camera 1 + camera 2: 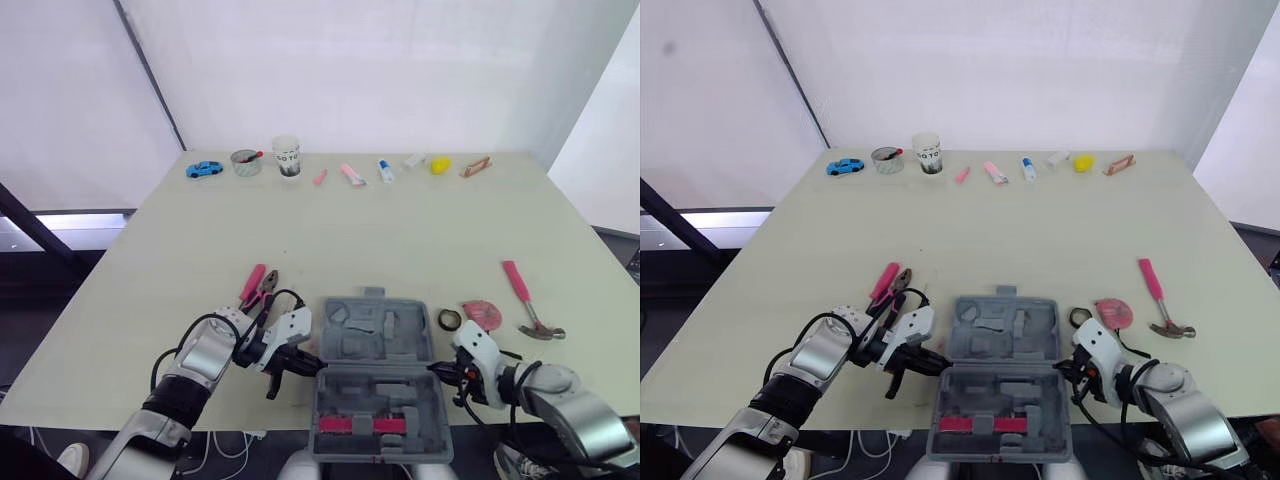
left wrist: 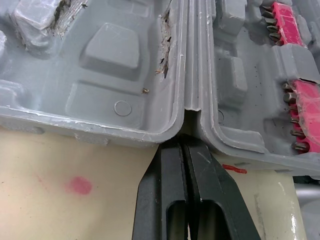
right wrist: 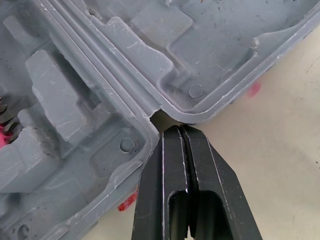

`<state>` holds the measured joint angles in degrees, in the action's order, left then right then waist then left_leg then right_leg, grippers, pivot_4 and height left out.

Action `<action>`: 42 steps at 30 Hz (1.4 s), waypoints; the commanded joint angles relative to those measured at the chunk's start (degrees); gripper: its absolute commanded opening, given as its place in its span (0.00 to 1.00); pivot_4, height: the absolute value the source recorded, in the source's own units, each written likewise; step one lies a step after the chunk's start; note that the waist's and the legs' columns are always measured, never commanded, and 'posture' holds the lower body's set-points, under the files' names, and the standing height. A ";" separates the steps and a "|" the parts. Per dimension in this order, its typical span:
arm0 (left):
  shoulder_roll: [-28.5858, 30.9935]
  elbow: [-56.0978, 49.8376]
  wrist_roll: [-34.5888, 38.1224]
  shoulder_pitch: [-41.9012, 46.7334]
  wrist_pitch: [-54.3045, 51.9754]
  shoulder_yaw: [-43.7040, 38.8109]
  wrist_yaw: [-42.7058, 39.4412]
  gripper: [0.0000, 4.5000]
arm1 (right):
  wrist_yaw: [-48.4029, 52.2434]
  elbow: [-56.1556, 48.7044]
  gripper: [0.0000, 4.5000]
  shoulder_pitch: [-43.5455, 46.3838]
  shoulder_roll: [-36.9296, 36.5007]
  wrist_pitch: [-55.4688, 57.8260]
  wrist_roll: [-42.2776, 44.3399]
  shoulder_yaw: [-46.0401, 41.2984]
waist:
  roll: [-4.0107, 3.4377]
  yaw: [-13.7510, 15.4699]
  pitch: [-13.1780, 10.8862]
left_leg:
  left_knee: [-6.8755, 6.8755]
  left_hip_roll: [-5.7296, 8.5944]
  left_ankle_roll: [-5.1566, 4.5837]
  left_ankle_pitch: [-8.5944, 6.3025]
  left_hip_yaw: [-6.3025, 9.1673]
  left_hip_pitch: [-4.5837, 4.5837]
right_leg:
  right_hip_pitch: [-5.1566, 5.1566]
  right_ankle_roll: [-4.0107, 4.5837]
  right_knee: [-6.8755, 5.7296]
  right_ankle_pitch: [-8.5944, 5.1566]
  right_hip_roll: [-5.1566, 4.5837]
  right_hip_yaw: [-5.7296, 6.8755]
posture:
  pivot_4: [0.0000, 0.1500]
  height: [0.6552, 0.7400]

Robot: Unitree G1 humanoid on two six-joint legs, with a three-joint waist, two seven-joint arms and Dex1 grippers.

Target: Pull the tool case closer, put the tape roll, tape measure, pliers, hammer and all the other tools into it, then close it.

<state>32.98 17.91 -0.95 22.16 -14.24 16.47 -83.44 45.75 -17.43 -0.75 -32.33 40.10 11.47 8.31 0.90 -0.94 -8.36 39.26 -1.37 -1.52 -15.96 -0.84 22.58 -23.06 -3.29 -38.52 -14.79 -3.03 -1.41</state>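
The grey tool case (image 1: 377,352) lies open at the table's near edge, its near half holding pink bit strips (image 1: 375,424). My left gripper (image 1: 310,362) is shut, its tips at the hinge notch on the case's left side (image 2: 184,142). My right gripper (image 1: 438,370) is shut too, tips at the right hinge notch (image 3: 181,131). Pink-handled pliers (image 1: 258,288) lie left of the case. To its right are a black tape roll (image 1: 450,319), a pink tape measure (image 1: 484,313) and a pink-handled hammer (image 1: 528,300).
Along the table's far edge runs a row of small things: a blue toy car (image 1: 204,169), a bowl (image 1: 246,162), a white cup (image 1: 286,156), pink pieces (image 1: 351,173) and a yellow object (image 1: 440,165). Open tabletop lies between that row and the case.
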 commanded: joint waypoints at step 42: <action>2.16 4.25 -0.82 -1.31 -0.35 3.77 0.78 0.02 | 0.15 1.22 0.00 -0.46 -2.82 -3.58 0.74 -1.10 | 0.00 0.09 0.00 | -0.05 -0.01 0.00 0.00 -0.02 0.04 | 0.00 0.00 0.16 0.00 0.00 -0.01 | 1.00 1.00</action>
<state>33.68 18.97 0.28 23.06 -13.64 17.53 -83.22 45.76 -15.75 -0.98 -34.48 37.22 11.73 8.81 0.90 -0.84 -8.36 39.21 -1.38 -1.52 -15.96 -0.86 22.62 -23.05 -3.29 -38.35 -14.79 -3.02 -1.42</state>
